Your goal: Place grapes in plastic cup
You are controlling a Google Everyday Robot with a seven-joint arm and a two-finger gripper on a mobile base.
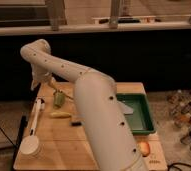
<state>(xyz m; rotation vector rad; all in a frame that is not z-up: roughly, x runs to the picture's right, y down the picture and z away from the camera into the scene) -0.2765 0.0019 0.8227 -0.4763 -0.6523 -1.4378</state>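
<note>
The grapes [59, 99] are a small pale yellow-green bunch on the wooden table [54, 142], at its far left part. My gripper [53, 90] hangs from the white arm just above and to the left of the grapes, at or very near them. The plastic cup [30, 146] is a short white round cup standing at the table's front left corner, well in front of the gripper. The arm's thick white link hides the middle of the table.
A long pale yellow banana-like piece [61, 114] lies just in front of the grapes. A long white utensil [35, 116] lies along the left edge. A green tray [137, 113] sits on the right. An orange object [145, 148] lies front right. Bottles [188, 109] stand beyond the right edge.
</note>
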